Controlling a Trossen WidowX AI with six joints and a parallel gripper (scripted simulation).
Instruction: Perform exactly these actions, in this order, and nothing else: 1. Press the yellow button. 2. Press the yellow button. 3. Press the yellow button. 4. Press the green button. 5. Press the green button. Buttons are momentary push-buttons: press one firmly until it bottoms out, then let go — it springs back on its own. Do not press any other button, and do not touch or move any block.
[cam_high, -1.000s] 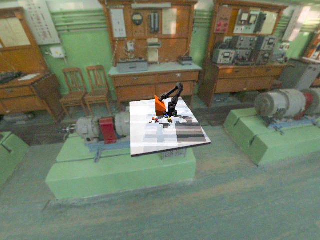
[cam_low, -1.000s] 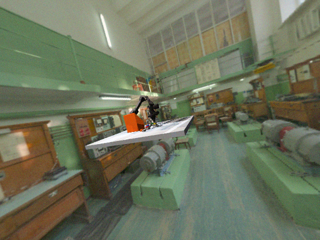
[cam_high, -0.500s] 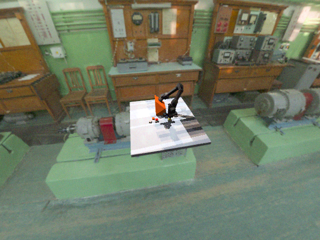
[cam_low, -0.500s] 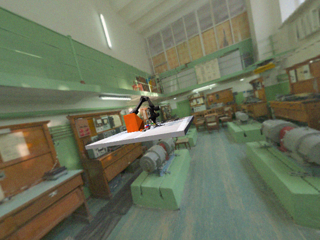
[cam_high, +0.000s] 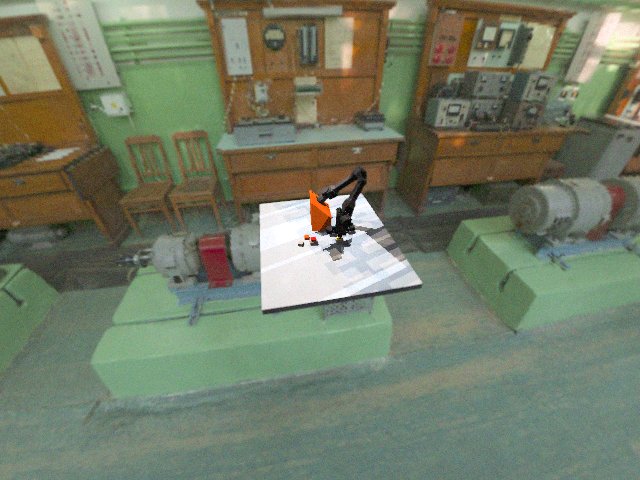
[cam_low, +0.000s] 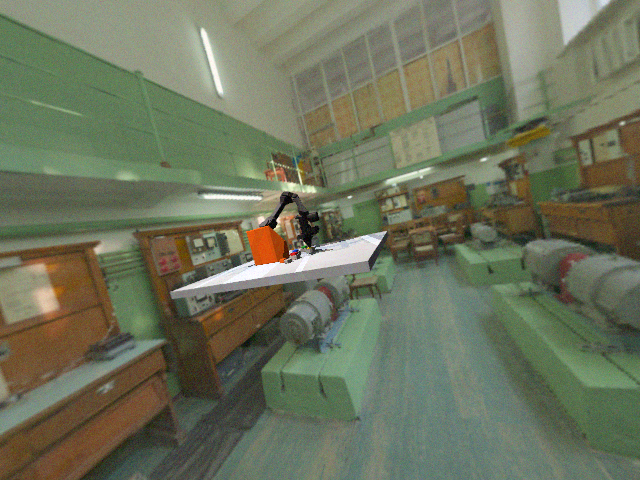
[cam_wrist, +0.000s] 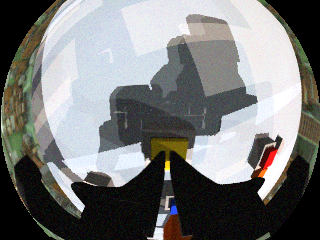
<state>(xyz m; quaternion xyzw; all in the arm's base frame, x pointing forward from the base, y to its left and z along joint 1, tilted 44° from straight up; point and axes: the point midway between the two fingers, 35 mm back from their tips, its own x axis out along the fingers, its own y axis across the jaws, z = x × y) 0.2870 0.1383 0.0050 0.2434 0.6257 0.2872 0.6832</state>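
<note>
The yellow button (cam_high: 339, 238) (cam_wrist: 176, 145) stands on the white table (cam_high: 289, 284) (cam_low: 330, 263). My gripper (cam_high: 339, 235) (cam_low: 309, 245) (cam_wrist: 167, 155) is shut and empty, pointing down, with its fingertips together over the yellow cap. Whether they touch it or push it in cannot be told. The green button's cap cannot be made out clearly; a dark base (cam_wrist: 98, 178) shows at the lower left in the wrist view, partly behind the left finger.
A red button (cam_high: 313, 239) (cam_low: 294, 252) (cam_wrist: 270, 157) has a small orange block (cam_high: 306, 237) (cam_wrist: 259, 172) beside it. A pale block (cam_high: 300, 243) lies near them. A blue button (cam_wrist: 174, 210) shows between the fingers. A tall orange box (cam_high: 319, 214) (cam_low: 266, 246) stands beside the arm.
</note>
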